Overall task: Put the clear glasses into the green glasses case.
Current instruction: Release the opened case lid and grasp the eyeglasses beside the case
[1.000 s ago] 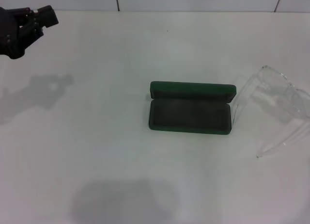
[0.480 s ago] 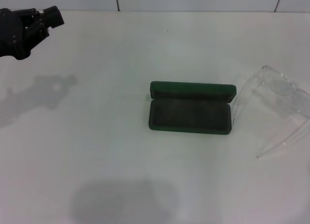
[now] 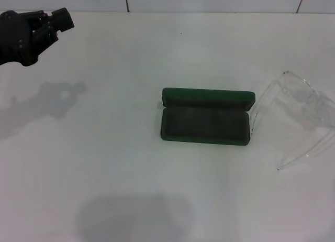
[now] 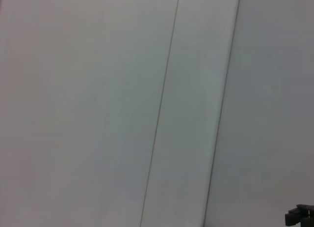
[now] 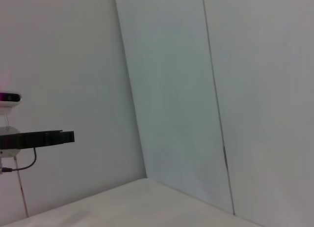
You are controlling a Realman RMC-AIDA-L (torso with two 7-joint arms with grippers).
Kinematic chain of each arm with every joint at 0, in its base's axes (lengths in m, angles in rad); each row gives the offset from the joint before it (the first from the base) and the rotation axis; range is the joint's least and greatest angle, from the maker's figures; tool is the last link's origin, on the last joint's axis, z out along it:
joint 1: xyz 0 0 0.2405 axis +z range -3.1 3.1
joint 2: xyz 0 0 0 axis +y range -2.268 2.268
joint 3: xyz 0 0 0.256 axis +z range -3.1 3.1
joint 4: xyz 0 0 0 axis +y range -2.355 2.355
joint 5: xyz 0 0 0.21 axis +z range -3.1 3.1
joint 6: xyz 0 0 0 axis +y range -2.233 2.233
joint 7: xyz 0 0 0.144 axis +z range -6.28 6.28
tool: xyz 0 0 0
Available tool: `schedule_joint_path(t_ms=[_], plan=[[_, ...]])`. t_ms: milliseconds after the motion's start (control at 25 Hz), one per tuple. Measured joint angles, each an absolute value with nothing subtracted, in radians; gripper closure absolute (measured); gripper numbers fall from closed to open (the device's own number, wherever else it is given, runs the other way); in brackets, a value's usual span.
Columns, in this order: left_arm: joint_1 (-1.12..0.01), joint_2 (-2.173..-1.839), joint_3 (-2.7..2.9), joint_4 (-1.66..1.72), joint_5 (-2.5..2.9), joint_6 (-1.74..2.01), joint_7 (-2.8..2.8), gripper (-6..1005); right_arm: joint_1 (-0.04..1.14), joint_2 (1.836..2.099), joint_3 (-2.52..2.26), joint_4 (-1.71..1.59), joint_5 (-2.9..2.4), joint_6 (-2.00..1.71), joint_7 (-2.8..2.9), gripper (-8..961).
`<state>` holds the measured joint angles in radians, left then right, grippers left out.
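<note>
- On the white table [image 3: 104, 163], nearest to where I stand, there is only bare surface with a soft shadow lying across it.
- A little further in, around the middle of the table, the green glasses case [image 3: 205, 118] lies open, its lid tipped back towards the far side and its dark lining empty.
- Just beside the case, on the robot's right, the clear glasses [image 3: 298, 113] rest on the table with their temple arms unfolded; one thin arm comes close to the case's end, though I cannot tell whether it touches.
- At the far corner on the robot's left, the left end effector [image 3: 55, 23] hangs above the table, well apart from both case and glasses; it carries nothing, but I cannot tell how far its fingers are parted.
- Over the last second that end effector has drifted a little towards the middle and very slightly towards the near edge, and its shadow has slid along with it; the case and the glasses have not moved.
- My reading is that the task has barely started: nothing is gripped, the glasses are outside the case, and this arm is a long way off.
- The right end effector is nowhere I can see; its wrist camera shows the walls, a corner of the table and part of the other arm.
</note>
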<state>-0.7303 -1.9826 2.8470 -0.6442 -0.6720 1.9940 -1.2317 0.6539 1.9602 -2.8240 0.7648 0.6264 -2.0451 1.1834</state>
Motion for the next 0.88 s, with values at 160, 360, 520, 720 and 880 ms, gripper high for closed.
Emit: schedule_joint_path(t_ms=[160, 360, 520, 720, 880], plan=[[-0.726, -1.987, 2.847, -0.644, -0.672, 1.994, -1.232, 931, 0.646, 1.960, -2.824, 0.765, 0.626, -2.043, 1.183, 659], [-0.724, -1.994, 2.846, -0.644, -0.679, 1.994, -1.228, 931, 0.640, 1.961, -2.824, 0.765, 0.626, -2.016, 1.173, 659], [-0.718, -1.999, 2.846, -0.644, -0.689, 1.995, -1.227, 931, 0.640, 1.963, -2.824, 0.764, 0.623, -2.019, 1.171, 659], [-0.709, -1.999, 2.845, -0.644, -0.706, 1.997, -1.230, 931, 0.637, 1.965, -2.824, 0.764, 0.617, -2.021, 1.170, 659], [-0.708, -1.999, 2.845, -0.644, -0.707, 1.997, -1.228, 931, 0.639, 1.965, -2.824, 0.764, 0.616, -2.023, 1.170, 660]])
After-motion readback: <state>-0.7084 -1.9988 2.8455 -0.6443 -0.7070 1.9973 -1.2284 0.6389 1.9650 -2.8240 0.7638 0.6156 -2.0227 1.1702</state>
